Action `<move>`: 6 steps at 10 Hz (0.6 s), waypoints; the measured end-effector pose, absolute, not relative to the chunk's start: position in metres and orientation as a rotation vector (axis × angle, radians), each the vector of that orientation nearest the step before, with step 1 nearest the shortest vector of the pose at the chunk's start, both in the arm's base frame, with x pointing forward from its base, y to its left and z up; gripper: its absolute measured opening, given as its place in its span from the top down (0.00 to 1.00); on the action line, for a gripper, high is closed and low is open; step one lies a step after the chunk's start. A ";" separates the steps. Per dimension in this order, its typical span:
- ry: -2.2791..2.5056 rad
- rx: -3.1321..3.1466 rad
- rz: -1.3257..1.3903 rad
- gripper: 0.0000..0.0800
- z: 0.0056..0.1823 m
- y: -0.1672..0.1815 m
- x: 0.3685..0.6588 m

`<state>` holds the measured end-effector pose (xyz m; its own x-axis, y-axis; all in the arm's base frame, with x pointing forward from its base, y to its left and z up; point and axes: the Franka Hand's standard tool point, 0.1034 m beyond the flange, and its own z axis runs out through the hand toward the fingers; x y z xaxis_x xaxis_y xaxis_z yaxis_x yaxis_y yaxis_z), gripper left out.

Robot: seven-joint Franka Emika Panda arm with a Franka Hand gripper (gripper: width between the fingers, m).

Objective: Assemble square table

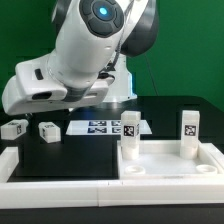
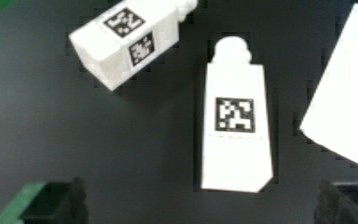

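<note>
The white square tabletop lies at the exterior view's right, with two tagged legs standing upright in its far corners. Two loose legs lie on the black table at the left, under the arm's hand. In the wrist view one leg lies lengthwise with its tag up, and its near end reaches between the fingers. The other leg lies beyond it. My gripper is open and empty above the first leg, with its dark fingertips wide on either side and clear of it.
The marker board lies flat behind the tabletop, between the loose legs and the standing ones. A flat white edge shows beside the leg in the wrist view. White border rails run along the table's front and left.
</note>
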<state>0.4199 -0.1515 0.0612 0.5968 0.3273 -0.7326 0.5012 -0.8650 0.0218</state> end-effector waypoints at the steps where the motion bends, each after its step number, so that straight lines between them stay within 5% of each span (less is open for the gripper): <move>1: 0.683 2.600 -1.126 0.19 0.061 -0.152 0.419; 6: 0.615 2.538 -1.266 0.19 0.036 -0.154 0.390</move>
<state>0.3900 -0.1537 0.0364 0.5361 0.2618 -0.8025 0.4687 -0.8830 0.0251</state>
